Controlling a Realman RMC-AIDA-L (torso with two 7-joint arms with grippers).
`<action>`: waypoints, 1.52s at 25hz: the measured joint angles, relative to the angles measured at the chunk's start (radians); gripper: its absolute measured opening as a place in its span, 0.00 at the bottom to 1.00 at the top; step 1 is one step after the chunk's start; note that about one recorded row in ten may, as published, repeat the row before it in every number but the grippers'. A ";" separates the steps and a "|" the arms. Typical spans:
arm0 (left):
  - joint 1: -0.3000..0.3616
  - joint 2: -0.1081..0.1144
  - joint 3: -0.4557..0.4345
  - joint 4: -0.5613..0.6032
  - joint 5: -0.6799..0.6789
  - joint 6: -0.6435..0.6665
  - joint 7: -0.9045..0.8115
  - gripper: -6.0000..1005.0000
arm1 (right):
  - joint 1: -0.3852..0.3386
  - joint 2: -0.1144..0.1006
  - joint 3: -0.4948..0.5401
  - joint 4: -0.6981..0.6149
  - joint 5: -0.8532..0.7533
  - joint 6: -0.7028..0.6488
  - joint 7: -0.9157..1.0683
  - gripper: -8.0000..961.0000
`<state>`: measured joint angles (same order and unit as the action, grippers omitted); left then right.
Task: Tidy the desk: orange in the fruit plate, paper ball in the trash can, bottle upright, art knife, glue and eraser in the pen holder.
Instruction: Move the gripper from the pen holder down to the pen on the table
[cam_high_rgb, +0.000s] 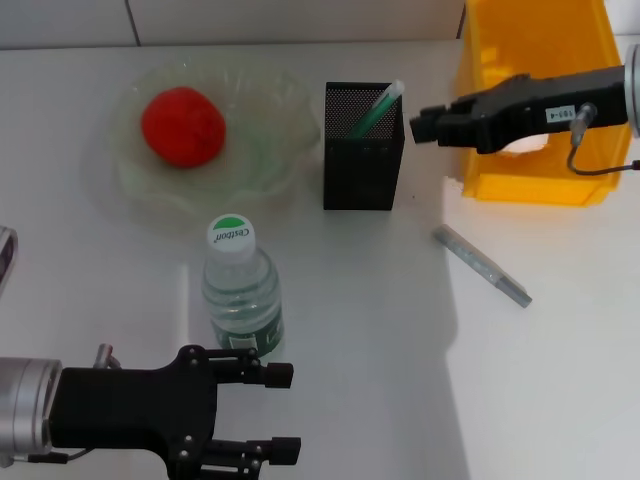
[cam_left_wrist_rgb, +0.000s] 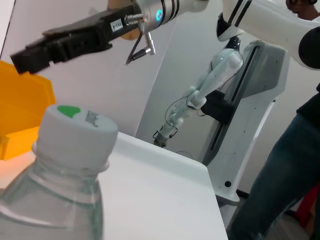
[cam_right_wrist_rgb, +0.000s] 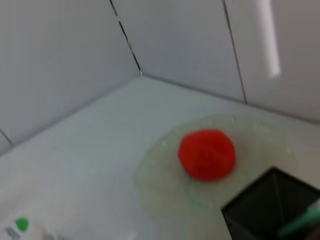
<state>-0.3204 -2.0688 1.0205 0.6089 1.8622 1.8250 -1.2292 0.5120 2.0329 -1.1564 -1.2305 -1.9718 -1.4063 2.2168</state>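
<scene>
The left pincer (cam_high_rgb: 275, 412) hovers at about 7 o'clock above the white tabletop (cam_high_rgb: 360, 350), its two black fingers (cam_high_rgb: 262, 375) spread wide and holding nothing; the upper finger lies just below the base of the bottle (cam_high_rgb: 240, 290), and whether it touches cannot be told. The right pincer (cam_high_rgb: 420, 125) reaches in from 2 o'clock, in front of the yellow trash can (cam_high_rgb: 500, 40) and just beside the pen holder (cam_high_rgb: 363, 150); its tips look pressed close together with nothing seen between them.

The bottle stands upright near the centre, clear plastic with a white cap (cam_high_rgb: 231, 235) bearing a green mark; the left wrist view shows the cap (cam_left_wrist_rgb: 77, 131) close up, with the right pincer (cam_left_wrist_rgb: 20, 57) beyond it. The orange (cam_high_rgb: 183, 126), reddish in colour, lies in the translucent fruit plate (cam_high_rgb: 280, 110) at 11 o'clock. The black mesh pen holder holds a green stick-like item (cam_high_rgb: 378, 108) leaning to one corner. A grey art knife (cam_high_rgb: 482, 265) lies flat on the tabletop at 3 o'clock, apart from both pincers.
</scene>
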 joint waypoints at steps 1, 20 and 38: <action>0.000 0.000 0.000 0.000 0.000 0.000 0.000 0.74 | 0.014 0.000 -0.002 -0.034 -0.071 -0.033 0.062 0.11; -0.012 -0.001 0.004 0.000 0.001 -0.007 0.002 0.74 | 0.198 0.051 -0.307 0.022 -0.712 -0.126 0.471 0.62; -0.011 0.001 0.002 -0.019 0.000 -0.013 0.009 0.74 | 0.245 0.055 -0.351 0.185 -0.713 -0.018 0.488 0.38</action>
<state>-0.3317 -2.0681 1.0227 0.5903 1.8623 1.8121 -1.2201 0.7568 2.0877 -1.5072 -1.0453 -2.6844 -1.4244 2.7049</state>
